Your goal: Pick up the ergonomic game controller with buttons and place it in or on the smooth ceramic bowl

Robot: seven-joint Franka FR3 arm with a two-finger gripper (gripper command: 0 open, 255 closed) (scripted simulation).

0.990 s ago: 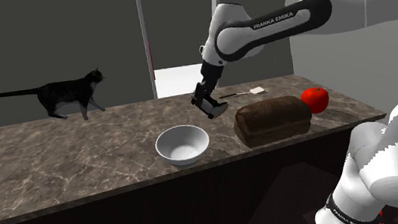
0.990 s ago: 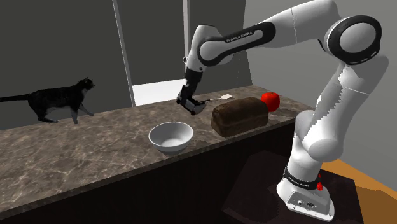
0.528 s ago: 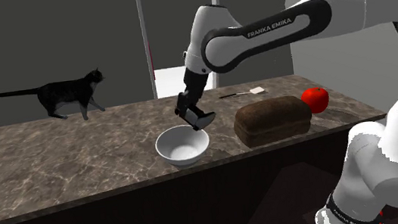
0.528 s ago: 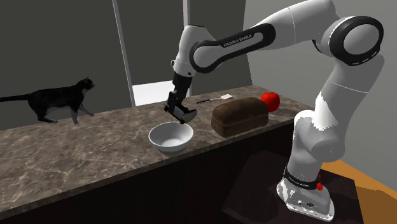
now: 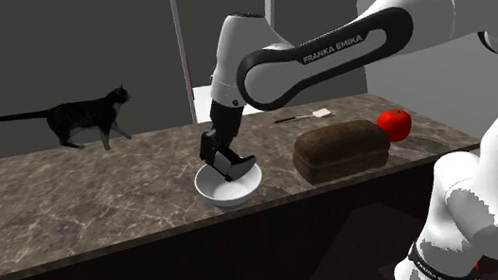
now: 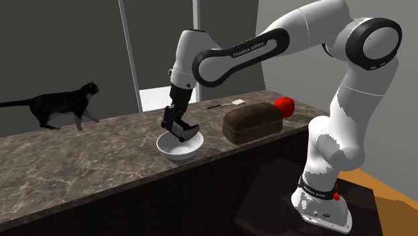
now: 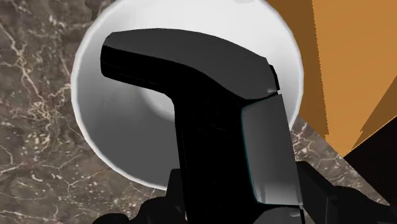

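One black game controller, pinched in the gripper, over the white bowl at the shoulder view's centre.
Handling: lower slightly, centred on the basin, then release gently.

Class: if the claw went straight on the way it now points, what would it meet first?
Most likely the inside of the white bowl, directly ahead of the claw. The black controller it grips would touch first, though the gap is hard to judge.
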